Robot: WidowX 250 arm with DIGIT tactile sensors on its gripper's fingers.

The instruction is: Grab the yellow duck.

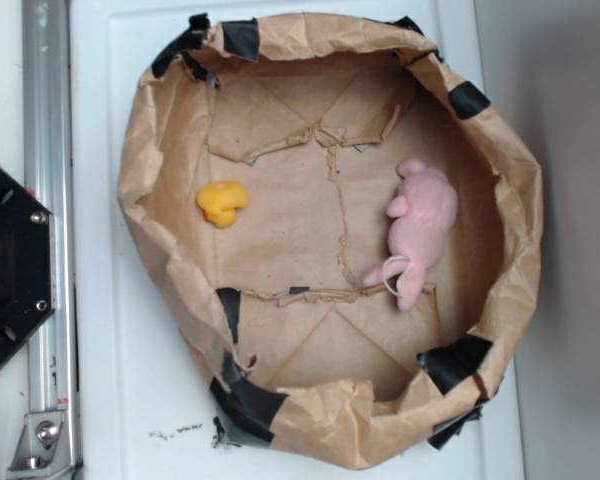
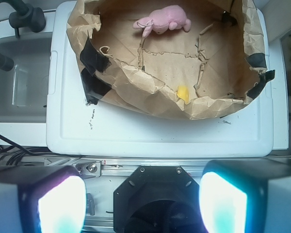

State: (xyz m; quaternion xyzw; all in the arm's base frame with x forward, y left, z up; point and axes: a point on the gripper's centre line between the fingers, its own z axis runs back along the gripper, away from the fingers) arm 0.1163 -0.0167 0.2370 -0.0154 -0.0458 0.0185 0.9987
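Duck [image 1: 221, 203] lies on the floor of the paper bowl [image 1: 145, 190], close under its near wall, and only part of it [image 2: 183, 92] shows over the rim from the wrist. Gripper [image 2: 141, 204] hangs back outside, fingers wide apart, holding nothing. Farther across lies the plush [image 2: 164, 24].

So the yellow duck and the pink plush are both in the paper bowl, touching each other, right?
Not touching. The exterior view shows the duck and the plush both inside the paper bowl, but well apart, on opposite sides of its floor.
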